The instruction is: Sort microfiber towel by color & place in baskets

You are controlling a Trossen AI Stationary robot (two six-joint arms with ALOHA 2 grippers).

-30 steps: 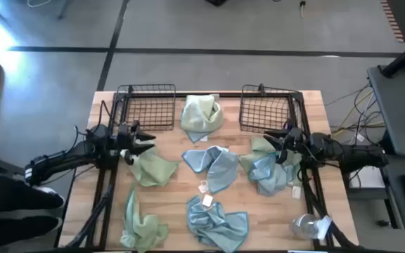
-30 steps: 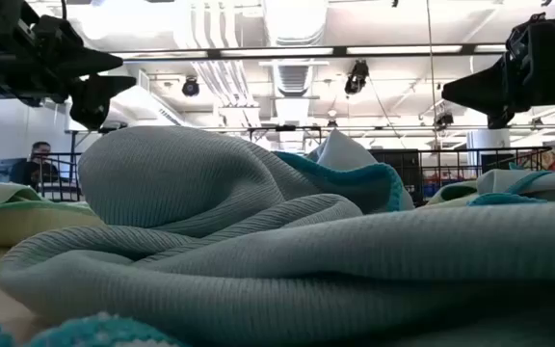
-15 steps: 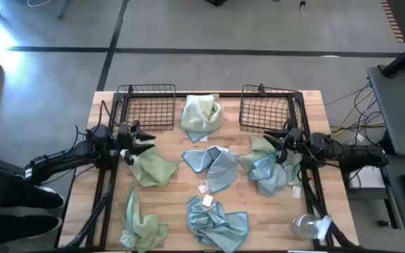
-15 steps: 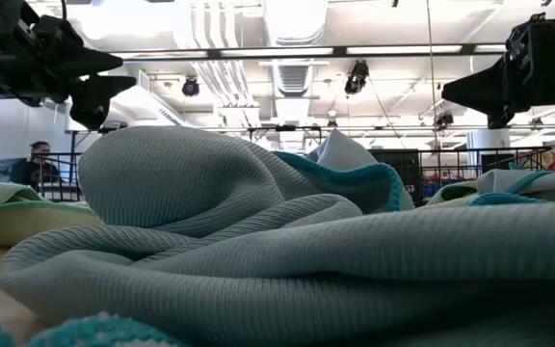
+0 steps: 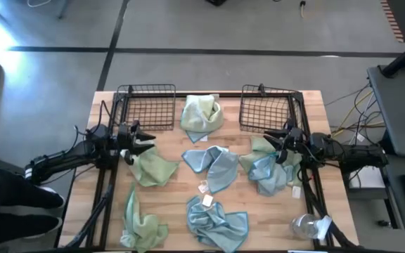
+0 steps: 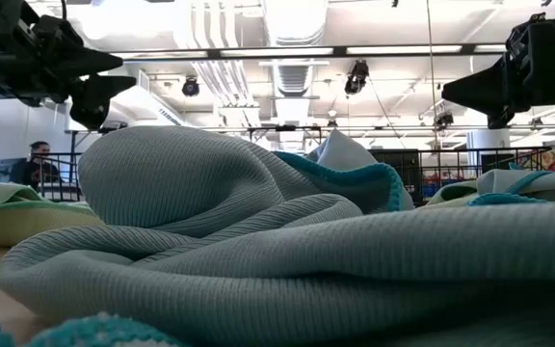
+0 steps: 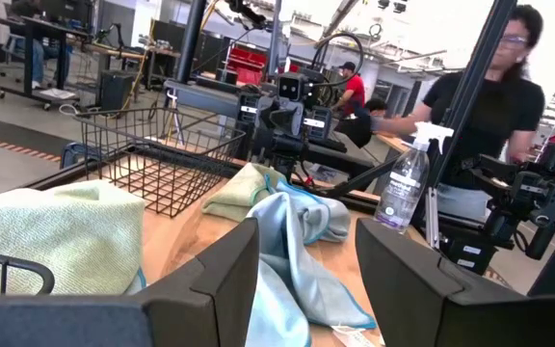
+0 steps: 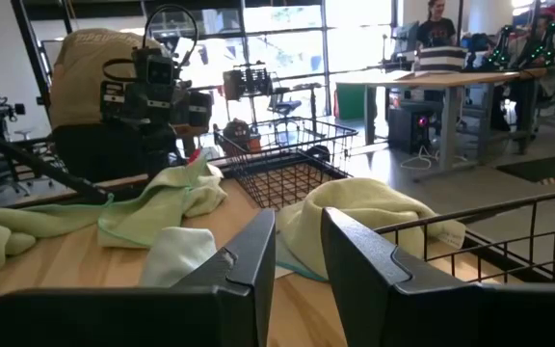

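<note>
Nothing has shifted over the last second: both arms hang still above the bench, the left gripper and right gripper with jaws parted and empty. Every microfiber towel still lies on the bench in front of the baskets, so sorting has not begun.

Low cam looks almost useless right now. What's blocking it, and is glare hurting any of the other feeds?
Low view: a blue towel heaped right at the lens fills most of it, with bright ceiling lights behind. High view: evenly lit, with only a bright patch of floor at the top left corner. Left wrist view: the upper right background is readable. Right wrist view: bright windows, table readable.
</note>
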